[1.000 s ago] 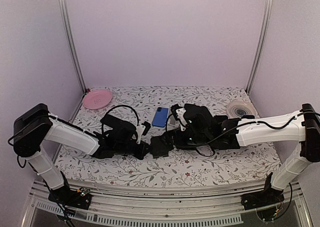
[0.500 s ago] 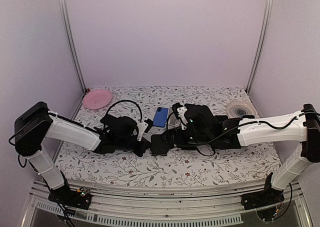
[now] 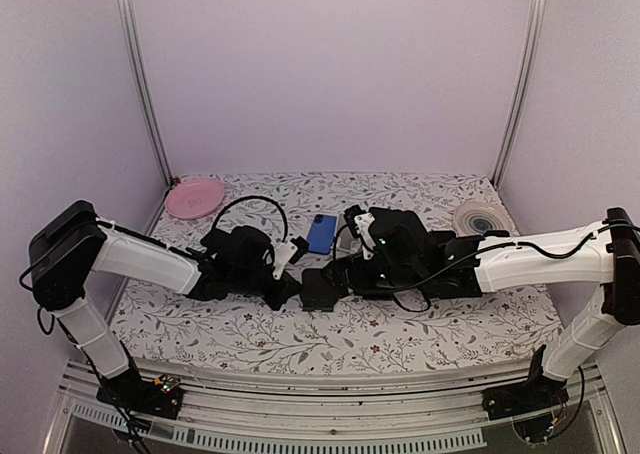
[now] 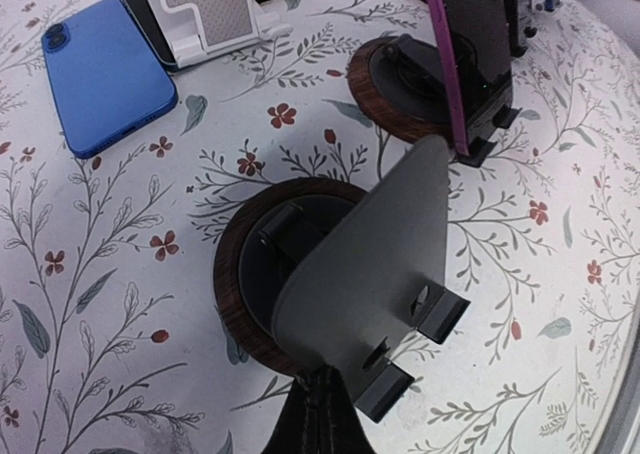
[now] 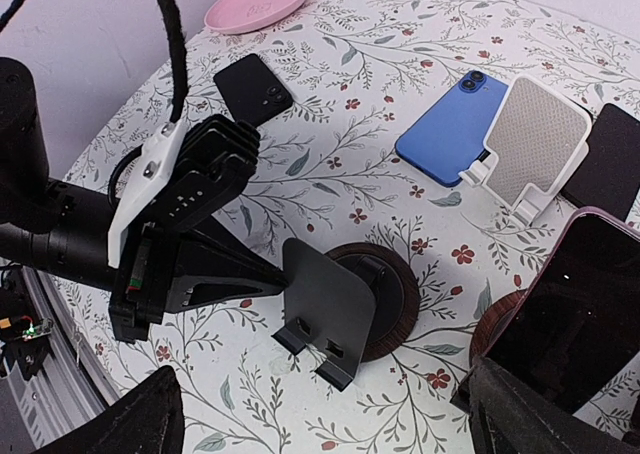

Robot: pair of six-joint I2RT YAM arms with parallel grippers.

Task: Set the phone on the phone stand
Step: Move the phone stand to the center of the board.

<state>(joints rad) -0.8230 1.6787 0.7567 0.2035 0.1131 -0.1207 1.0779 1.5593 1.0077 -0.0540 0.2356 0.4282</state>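
Lilac walls [image 3: 330, 74], floral tablecloth [image 3: 400, 339]

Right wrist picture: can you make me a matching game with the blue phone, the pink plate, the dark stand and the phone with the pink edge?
Things:
1 blue phone
2 pink plate
3 dark stand
4 pink-edged phone

Places or states:
a in the far left corner
b propped upright
c lying flat by the white stand
d holding nothing

Pairs: 1-c, 2-a, 3-d, 4-b
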